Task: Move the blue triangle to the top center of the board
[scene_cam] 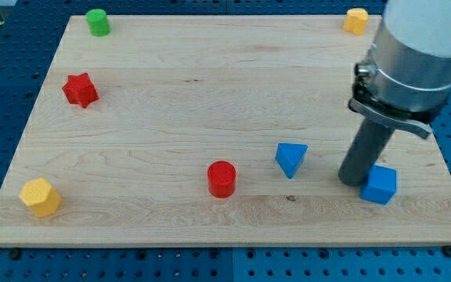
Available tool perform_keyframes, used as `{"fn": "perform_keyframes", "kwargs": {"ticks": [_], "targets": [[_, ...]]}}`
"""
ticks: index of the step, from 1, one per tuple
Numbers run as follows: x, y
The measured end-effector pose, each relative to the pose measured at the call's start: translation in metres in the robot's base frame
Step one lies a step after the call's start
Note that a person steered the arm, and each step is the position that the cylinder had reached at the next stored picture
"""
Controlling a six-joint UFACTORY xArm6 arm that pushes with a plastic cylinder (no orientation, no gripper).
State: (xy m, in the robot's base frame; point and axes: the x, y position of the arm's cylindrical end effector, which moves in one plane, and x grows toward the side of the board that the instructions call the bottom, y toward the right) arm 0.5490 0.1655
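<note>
The blue triangle [290, 158] lies on the wooden board [210, 94] in the lower right part of the view. My tip [354, 181] rests on the board to the right of the triangle, with a gap between them. A blue cube [380, 185] sits right against my tip on its right side. The rod rises from the tip to the arm's grey and white body at the view's top right.
A red cylinder [221, 178] stands left of the triangle. A yellow block [40, 196] is at bottom left, a red star [80, 89] at left, a green cylinder [97, 22] at top left, a yellow block [356, 19] at top right.
</note>
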Motion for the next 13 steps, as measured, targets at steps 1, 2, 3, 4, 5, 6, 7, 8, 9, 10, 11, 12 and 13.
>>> {"fn": "perform_keyframes", "kwargs": {"ticks": [1, 2, 3, 4, 5, 6, 7, 8, 9, 10, 11, 12, 13], "targets": [[0.014, 0.021], [0.026, 0.037], [0.027, 0.013], [0.023, -0.047], [0.007, -0.075], [-0.015, -0.075], [-0.035, -0.077], [-0.056, -0.089], [-0.072, -0.11], [-0.088, -0.123], [-0.105, -0.126], [-0.109, -0.128], [-0.109, -0.128]]}}
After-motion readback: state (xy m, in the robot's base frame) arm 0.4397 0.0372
